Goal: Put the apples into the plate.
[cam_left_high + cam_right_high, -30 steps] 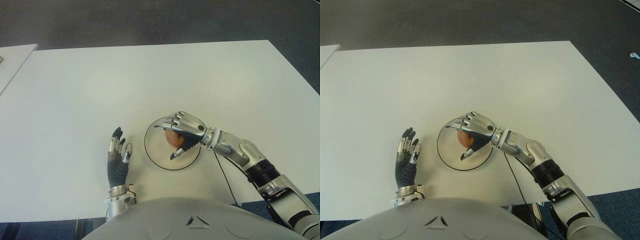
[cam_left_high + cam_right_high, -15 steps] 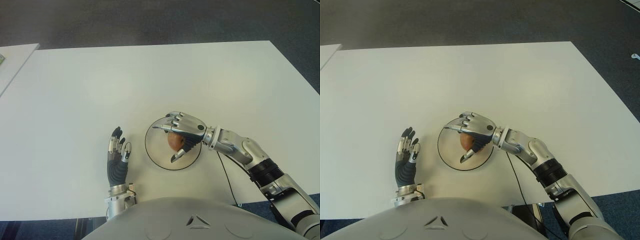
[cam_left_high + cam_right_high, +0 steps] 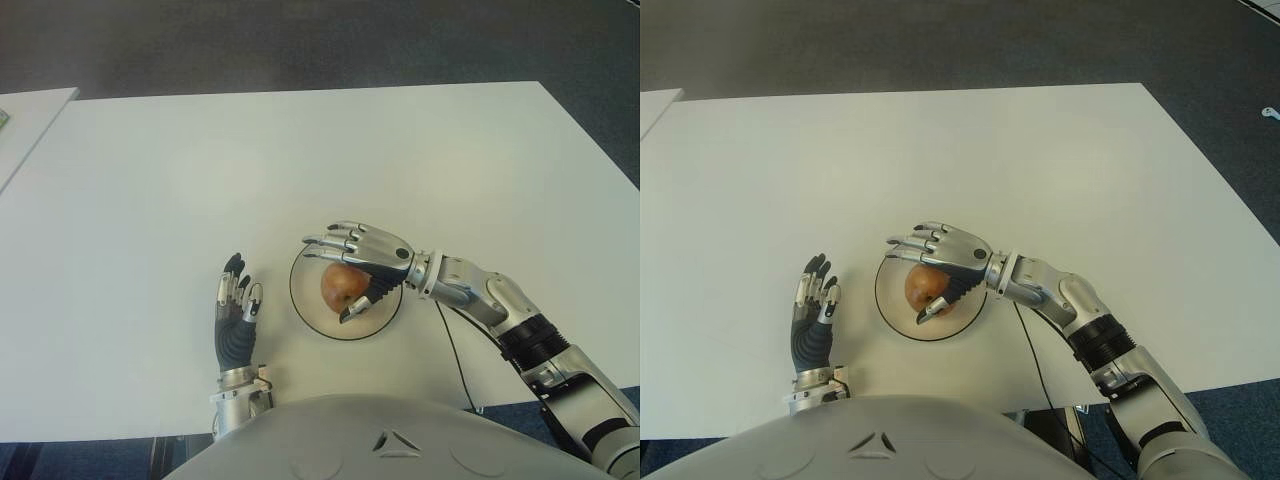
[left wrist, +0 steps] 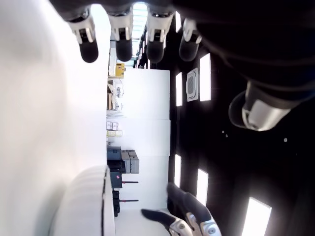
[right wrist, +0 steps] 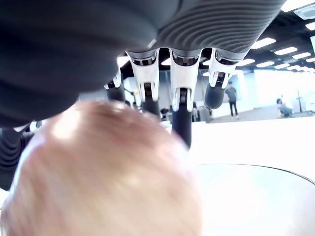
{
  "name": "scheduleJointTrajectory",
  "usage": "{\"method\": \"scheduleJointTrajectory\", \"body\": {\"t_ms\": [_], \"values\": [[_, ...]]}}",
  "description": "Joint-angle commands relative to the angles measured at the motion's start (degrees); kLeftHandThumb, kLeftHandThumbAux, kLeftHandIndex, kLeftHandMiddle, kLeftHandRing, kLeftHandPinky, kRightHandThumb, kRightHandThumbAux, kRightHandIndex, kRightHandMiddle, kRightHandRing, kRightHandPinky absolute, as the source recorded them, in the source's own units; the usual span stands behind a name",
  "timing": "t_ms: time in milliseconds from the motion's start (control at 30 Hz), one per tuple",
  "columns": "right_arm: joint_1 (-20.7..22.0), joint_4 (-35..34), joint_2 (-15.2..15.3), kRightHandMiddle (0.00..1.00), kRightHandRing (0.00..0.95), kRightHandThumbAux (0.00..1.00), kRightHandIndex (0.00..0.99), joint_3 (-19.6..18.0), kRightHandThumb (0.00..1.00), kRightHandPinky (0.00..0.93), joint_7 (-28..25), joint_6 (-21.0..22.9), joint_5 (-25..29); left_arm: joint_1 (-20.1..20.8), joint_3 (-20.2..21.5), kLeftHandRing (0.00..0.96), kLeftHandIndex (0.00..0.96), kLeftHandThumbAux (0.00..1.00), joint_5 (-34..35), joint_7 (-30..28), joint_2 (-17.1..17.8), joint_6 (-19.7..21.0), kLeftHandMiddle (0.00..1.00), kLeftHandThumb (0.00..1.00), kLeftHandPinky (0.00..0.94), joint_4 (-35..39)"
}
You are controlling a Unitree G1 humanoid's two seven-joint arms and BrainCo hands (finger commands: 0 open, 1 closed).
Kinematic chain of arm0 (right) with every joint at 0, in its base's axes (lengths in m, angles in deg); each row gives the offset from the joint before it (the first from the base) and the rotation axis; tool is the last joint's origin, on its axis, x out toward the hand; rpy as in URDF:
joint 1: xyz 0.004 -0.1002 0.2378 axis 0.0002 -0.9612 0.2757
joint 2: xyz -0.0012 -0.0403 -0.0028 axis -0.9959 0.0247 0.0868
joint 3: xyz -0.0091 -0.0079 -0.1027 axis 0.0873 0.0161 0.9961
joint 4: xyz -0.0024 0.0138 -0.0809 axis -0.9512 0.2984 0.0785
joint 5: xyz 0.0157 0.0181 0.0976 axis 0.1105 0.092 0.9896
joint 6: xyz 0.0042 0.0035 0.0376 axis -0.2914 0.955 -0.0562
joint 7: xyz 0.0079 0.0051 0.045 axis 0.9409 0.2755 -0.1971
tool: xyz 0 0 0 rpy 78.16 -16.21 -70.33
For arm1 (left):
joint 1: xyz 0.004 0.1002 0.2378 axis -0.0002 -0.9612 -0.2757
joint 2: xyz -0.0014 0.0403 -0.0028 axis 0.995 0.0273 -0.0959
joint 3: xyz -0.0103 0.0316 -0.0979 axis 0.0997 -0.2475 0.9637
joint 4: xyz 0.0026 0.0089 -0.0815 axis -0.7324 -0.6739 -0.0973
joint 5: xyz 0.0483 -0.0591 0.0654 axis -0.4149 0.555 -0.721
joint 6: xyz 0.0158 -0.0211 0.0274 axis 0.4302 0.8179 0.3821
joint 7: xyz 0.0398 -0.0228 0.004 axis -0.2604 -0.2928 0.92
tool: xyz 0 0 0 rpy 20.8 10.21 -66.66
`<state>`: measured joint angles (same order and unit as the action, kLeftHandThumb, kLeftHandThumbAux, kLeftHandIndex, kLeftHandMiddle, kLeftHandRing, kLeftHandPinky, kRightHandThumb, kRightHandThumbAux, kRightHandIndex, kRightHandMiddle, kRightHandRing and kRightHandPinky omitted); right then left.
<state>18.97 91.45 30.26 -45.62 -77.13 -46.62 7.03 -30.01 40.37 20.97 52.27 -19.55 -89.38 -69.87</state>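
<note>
Now the apple point(image 3: 343, 287) sits inside the plate point(image 3: 306, 308), directly under the right hand point(image 3: 357, 262), whose fingers are spread above it and no longer look closed on it. Lifting straight up should clear it; the left hand point(image 3: 235, 318), flat and open, shows left of the plate.

An apple point(image 3: 343, 287) is seen in the plate point(image 3: 306, 309), directly under the right hand point(image 3: 358, 262), whose fingers are spread above it. The left hand point(image 3: 236, 315) is seen flat-fingered beside the plate.
</note>
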Motion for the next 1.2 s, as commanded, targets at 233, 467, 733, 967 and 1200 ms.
{"method": "scheduleJointTrajectory", "body": {"t_ms": [233, 467, 733, 967, 1200], "values": [[0.46, 0.35, 0.17, 0.0, 0.0, 0.218, 0.0, -0.5, 0.097, 0.0, -0.63, -0.33, 0.36, -2.23, 0.01, 0.0, 0.0, 0.398, -1.84, 1.22, -1.42, 3.86, 0.0, 0.092, 0.0, -1.43], [0.39, 0.55, 0.05, 0.0, 0.0, 0.224, 0.0, -0.67, 0.099, 0.0, -0.33, -0.43, 0.35, -2.13, -0.12, 0.0, 0.0, 0.393, -1.48, 0.72, -1.23, 3.47, 0.0, 0.087, 0.0, -1.74], [-0.01, 0.34, -0.37, 0.0, 0.0, 0.228, 0.0, -1.05, 0.108, 0.0, 0.68, -0.11, 0.11, -2.92, -0.06, 0.0, 0.0, 0.401, -1.5, 1.59, -2.0, 4.77, 0.0, 0.101, 0.0, -0.63], [-0.26, -0.19, -0.18, 0.0, 0.0, 0.242, 0.0, -1.8, 0.109, 0.0, 0.13, 0.31, 1.47, -3.43, -0.33, 0.0, 0.0, 0.404, -2.97, 2.62, -2.0, 5.38, 0.0, 0.111, 0.0, 0.3], [-0.56, -0.41, -1.36, 0.0, 0.0, 0.249, 0.0, -4.33, 0.126, 0.0, -5.67, 4.66, 10.02, -3.56, -0.51, 0.0, 0.0, 0.409, -3.31, 3.23, -1.95, 5.5, 0.0, 0.113, 0.0, 0.59]]}}
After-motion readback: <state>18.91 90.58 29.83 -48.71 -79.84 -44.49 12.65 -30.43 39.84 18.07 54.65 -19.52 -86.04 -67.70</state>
